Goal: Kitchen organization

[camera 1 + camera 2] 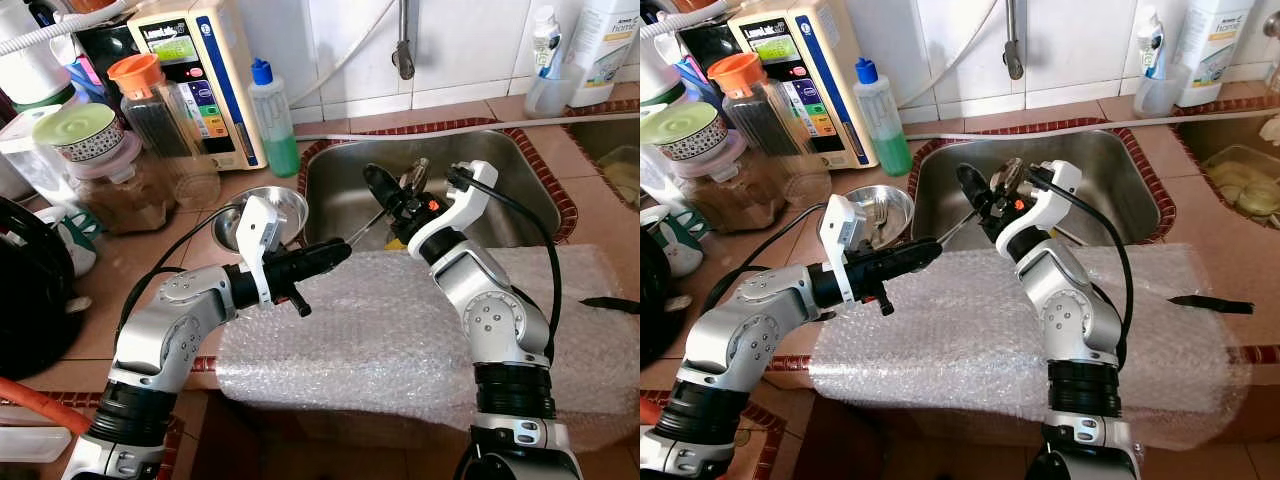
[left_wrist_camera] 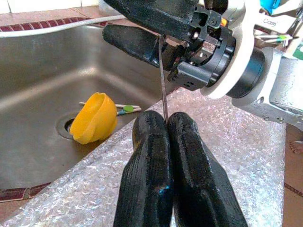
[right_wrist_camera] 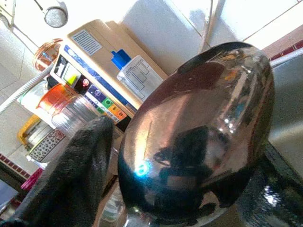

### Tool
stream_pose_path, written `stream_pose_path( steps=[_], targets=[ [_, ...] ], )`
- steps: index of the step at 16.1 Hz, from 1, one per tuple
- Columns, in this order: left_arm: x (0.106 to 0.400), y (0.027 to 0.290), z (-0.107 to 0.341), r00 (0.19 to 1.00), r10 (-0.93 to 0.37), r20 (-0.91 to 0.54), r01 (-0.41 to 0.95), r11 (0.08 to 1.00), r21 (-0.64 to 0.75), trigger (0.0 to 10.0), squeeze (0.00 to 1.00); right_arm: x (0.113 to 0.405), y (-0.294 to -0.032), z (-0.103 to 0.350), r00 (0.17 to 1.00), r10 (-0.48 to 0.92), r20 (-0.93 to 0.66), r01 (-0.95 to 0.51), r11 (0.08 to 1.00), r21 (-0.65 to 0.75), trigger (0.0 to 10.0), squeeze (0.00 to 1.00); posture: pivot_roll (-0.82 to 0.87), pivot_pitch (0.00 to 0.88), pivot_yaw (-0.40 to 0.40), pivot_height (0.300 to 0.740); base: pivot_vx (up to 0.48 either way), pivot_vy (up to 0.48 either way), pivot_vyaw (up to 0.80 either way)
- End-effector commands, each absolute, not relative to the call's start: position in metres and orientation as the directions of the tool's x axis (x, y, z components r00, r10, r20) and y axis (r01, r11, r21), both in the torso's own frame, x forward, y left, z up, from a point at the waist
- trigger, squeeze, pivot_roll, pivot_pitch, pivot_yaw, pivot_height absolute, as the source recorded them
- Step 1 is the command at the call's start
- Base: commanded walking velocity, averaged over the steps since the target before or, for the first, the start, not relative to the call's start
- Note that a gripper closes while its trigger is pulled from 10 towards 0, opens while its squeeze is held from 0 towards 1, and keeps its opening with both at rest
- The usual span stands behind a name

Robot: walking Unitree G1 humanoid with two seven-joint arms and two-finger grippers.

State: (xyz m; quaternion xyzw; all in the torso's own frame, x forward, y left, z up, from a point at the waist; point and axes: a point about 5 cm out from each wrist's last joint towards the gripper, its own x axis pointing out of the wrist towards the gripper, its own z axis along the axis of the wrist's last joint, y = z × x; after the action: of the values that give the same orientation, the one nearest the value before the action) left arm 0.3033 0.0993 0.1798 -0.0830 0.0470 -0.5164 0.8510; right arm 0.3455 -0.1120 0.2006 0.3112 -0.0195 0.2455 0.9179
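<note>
A steel spoon is held by my left gripper over the near rim of the sink (image 1: 520,165). My left gripper (image 1: 343,250) is shut on the tip of its thin handle (image 2: 162,80), seen close up between the two black fingertips (image 2: 149,137). My right gripper (image 1: 392,182) reaches in from the sink side. Its fingers (image 3: 71,175) sit on either side of the shiny spoon bowl (image 3: 199,132), and it is open. The handle (image 1: 365,228) runs straight between the two grippers.
Bubble wrap (image 1: 380,330) covers the counter in front of the sink. A yellow object (image 2: 94,118) lies by the drain. A small steel bowl (image 1: 232,222), a green bottle (image 1: 276,125), jars (image 1: 150,100) and an appliance (image 1: 205,60) stand to the left. A black tool (image 1: 610,303) lies at the right.
</note>
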Motion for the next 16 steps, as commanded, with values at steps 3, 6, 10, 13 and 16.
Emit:
stream_pose_path(
  steps=[3, 6, 10, 13, 16],
  targets=[
    [0.306, 0.105, 0.182, 0.491, -0.871, 0.001, 0.859, 0.484, -0.166, 0.0, 0.0, 0.342, -0.099, 0.202, 0.851, 0.486, 0.199, -0.503, 0.65, 0.57, 0.0, 0.0, -0.28, 0.084, 0.207, 0.74, 0.0, 0.0, 0.0],
    [0.308, 0.105, 0.183, 0.503, -0.864, 0.005, 0.853, 0.496, -0.163, 0.0, 0.0, 0.336, -0.092, 0.199, 0.827, 0.529, 0.193, -0.533, 0.625, 0.57, 0.0, 0.0, -0.29, 0.082, 0.207, 0.74, 0.0, 0.0, 0.0],
    [0.309, 0.103, 0.183, 0.505, -0.863, 0.009, 0.853, 0.497, -0.161, 0.4, 0.0, 0.336, -0.092, 0.2, 0.824, 0.534, 0.191, -0.536, 0.625, 0.567, 0.0, 0.0, -0.29, 0.08, 0.205, 0.74, 0.0, 0.0, 0.0],
    [0.308, 0.102, 0.184, 0.501, -0.866, 0.011, 0.855, 0.492, -0.163, 0.3, 0.0, 0.338, -0.094, 0.2, 0.831, 0.523, 0.189, -0.528, 0.635, 0.565, 0.0, 0.0, -0.29, 0.081, 0.203, 0.74, 0.0, 0.0, 0.0],
    [0.308, 0.102, 0.184, 0.501, -0.866, 0.011, 0.855, 0.492, -0.163, 0.3, 0.0, 0.338, -0.094, 0.2, 0.831, 0.523, 0.189, -0.528, 0.635, 0.565, 0.0, 0.0, -0.29, 0.081, 0.203, 0.74, 0.0, 0.0, 0.0]
  ],
)
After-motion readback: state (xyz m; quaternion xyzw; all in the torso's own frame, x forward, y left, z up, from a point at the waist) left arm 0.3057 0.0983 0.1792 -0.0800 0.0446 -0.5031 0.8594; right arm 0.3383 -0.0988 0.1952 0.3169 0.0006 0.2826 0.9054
